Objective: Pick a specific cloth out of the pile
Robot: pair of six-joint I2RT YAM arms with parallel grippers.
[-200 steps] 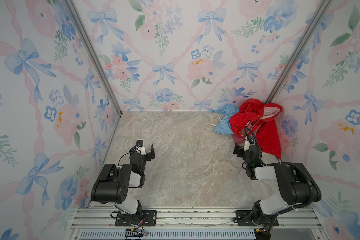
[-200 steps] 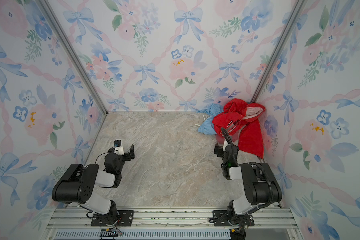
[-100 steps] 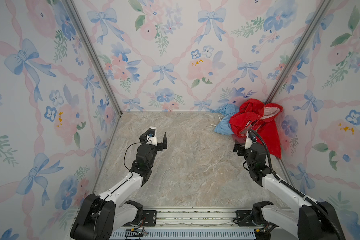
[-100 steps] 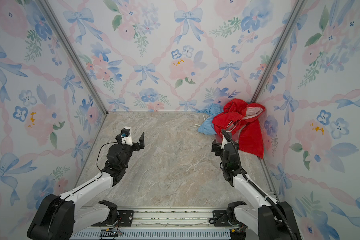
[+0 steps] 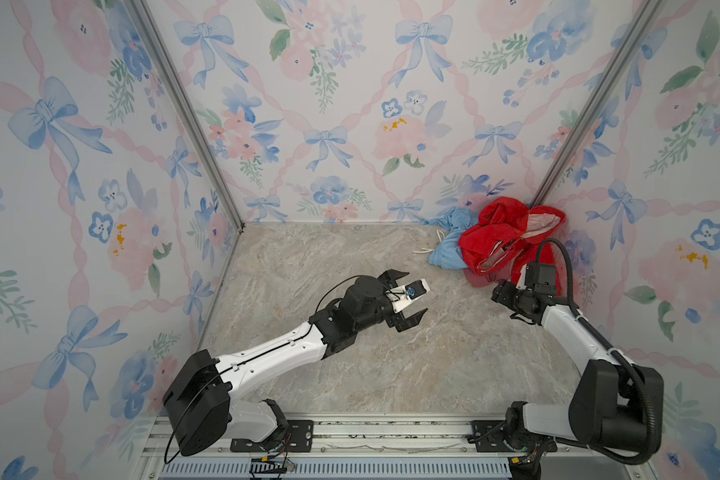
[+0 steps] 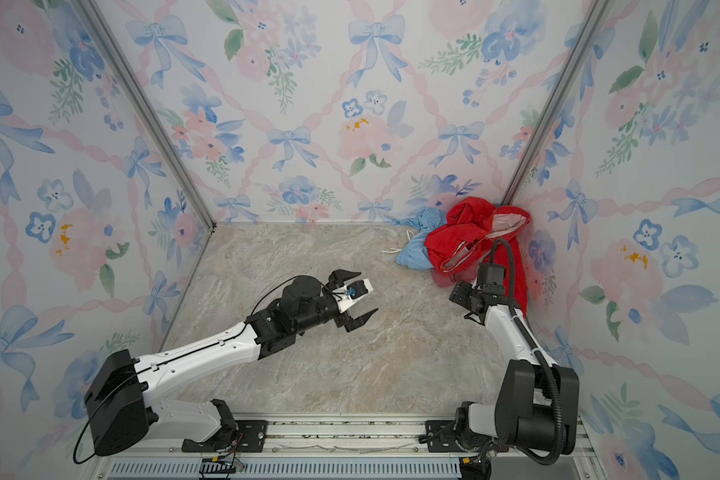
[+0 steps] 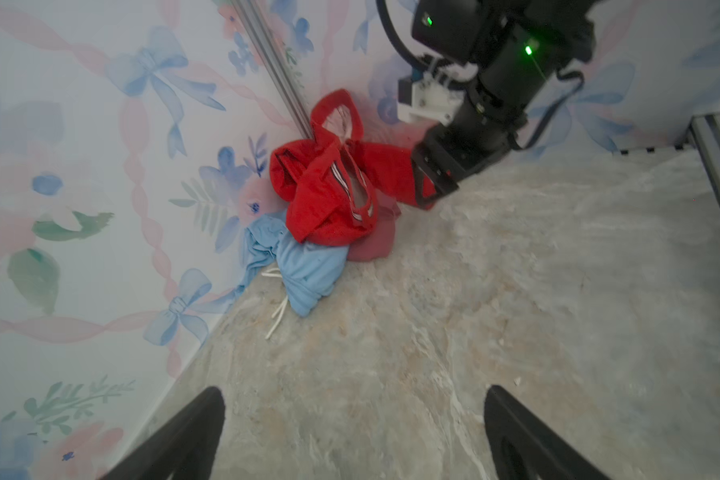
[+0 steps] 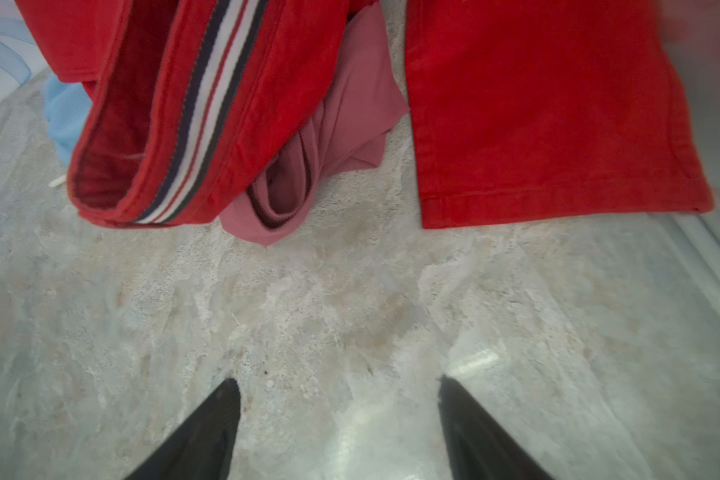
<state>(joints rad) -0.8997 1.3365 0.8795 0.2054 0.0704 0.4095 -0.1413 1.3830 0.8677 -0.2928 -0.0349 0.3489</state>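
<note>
The pile sits in the back right corner: a bright red garment [image 5: 499,237] [image 6: 462,237] over a light blue garment [image 5: 447,251] [image 6: 412,255] with white cords. The cloth [image 8: 350,124] [image 7: 371,245], dusty rose-pink, pokes out from under the red garment's front edge; in both top views only a sliver of it [image 5: 476,280] [image 6: 442,277] shows. My right gripper [image 8: 337,380] [image 5: 495,291] [image 6: 454,296] is low over the table just short of the cloth, open, with bare table between its fingers. My left gripper [image 5: 416,292] [image 6: 367,291] [image 7: 354,390] hovers mid-table, wide open and empty, pointing at the pile.
Flowered walls close in the marble-look table [image 5: 350,365] on three sides; the pile leans against the corner post [image 7: 275,70]. A red sleeve or hem [image 8: 549,124] lies flat beside the cloth, by the right wall. A metal rail [image 5: 350,432] runs along the front.
The left arm has stretched out from near the front rail. The left gripper has moved to mid-table towards the pile. The right gripper was already close to the pile's front edge and has only shifted a little to the right.
</note>
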